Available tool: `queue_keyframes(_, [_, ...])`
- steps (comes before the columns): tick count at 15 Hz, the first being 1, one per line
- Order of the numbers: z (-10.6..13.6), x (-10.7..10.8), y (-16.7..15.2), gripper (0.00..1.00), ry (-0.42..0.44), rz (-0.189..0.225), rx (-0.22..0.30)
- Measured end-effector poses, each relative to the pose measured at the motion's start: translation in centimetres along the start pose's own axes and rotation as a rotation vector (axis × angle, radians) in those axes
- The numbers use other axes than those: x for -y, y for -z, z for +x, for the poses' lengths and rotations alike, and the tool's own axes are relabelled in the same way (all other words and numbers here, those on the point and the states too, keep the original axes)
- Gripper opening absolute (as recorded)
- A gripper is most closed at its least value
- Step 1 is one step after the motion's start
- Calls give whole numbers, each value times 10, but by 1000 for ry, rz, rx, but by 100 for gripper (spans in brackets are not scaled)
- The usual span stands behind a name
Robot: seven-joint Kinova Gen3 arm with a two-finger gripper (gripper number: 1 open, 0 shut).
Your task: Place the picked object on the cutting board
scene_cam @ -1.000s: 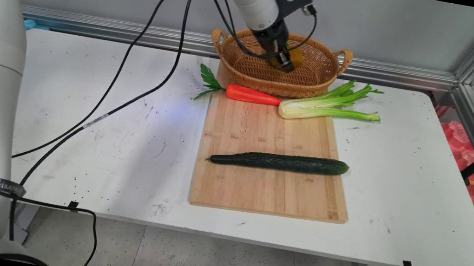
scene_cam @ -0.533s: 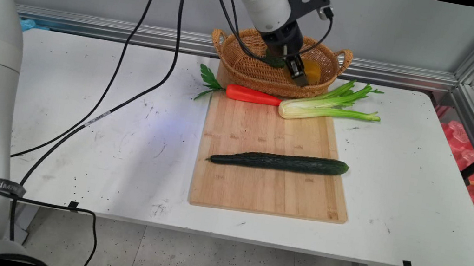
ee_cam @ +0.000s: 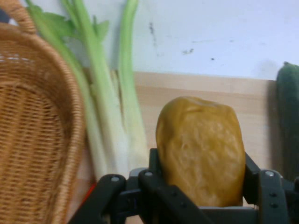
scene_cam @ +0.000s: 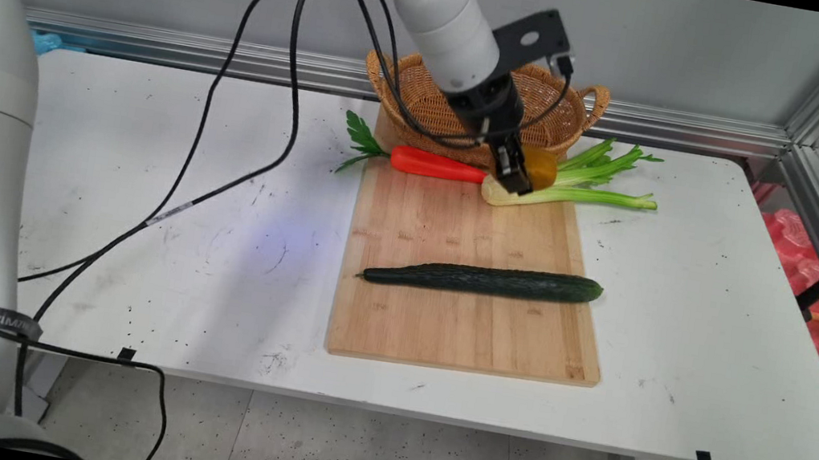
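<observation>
The pincer [scene_cam: 517,175] is clamped on a potato [ee_cam: 201,149], one finger pressed to each flank, and the lumpy tan body bulges out between them, its blunt tip pointing away from the hand. The grip sits low on the potato, near the palm, which looks like the reason it stays so steady: a rounded, slightly waxy thing like this would likely roll out of a fingertip pinch.

In the main view the pincer hangs just above the far end of the board [scene_cam: 463,303], with the potato [scene_cam: 539,167] showing on its far-right side. Directly under and beside it lies the celery [scene_cam: 569,193]: pale ribbed stalks, white at the cut base, green and leafy at the tips, stretched away to the right across the worktop [scene_cam: 143,166]. Just left of the pincer rests the carrot [scene_cam: 435,164], smooth, glossy orange with a sprig of green leaf, end to end with the celery base.

Behind the pincer stands the basket [scene_cam: 428,107], oval, tightly woven brown wicker with looped handles; the arm crosses in front of it. From the hand camera its curved wall [ee_cam: 42,140] fills the left, close beside the celery [ee_cam: 107,116].

Well toward the near side of the pincer lies the cucumber [scene_cam: 483,279], long, dark and bumpy, set crosswise on the pale bamboo board.
</observation>
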Motion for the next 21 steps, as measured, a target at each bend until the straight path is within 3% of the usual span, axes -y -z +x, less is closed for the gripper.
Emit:
queue_keyframes(8, [-16,-18,-38,0,-17,-24,-7])
queue_keyframes(21, [-30,-29,-75,0,-9,-34,-14])
